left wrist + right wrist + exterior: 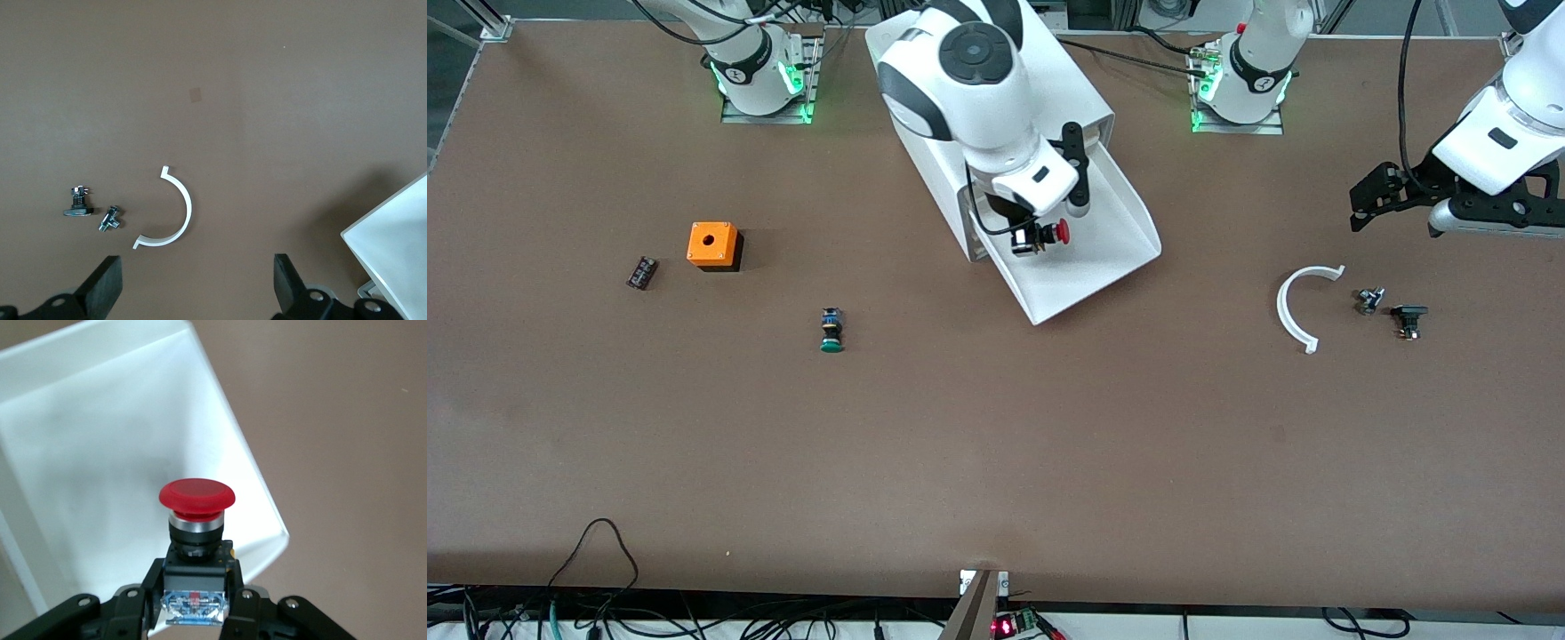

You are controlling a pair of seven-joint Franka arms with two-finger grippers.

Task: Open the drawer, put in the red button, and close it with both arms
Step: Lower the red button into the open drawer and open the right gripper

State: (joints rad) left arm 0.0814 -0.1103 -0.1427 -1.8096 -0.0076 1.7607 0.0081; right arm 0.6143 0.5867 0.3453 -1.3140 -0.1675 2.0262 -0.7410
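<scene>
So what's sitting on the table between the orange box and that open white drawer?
Only the green-capped button, lying nearer the front camera than the orange box and the drawer, per the front view.

The right arm reaches out from its base with its wrist bent down and the right gripper [1039,238] clamped, while the left arm waits raised at its own end, the left gripper [197,283] spread wide, holding nothing.

The left hand [198,283] hangs with fingers [103,283] spread wide over the brown tabletop [267,100]. Between them lies a white arc [183,207], with a small metal fitting [110,218] and a black part [79,203] off to one side; the drawer [397,233] corner shows nearby.
</scene>
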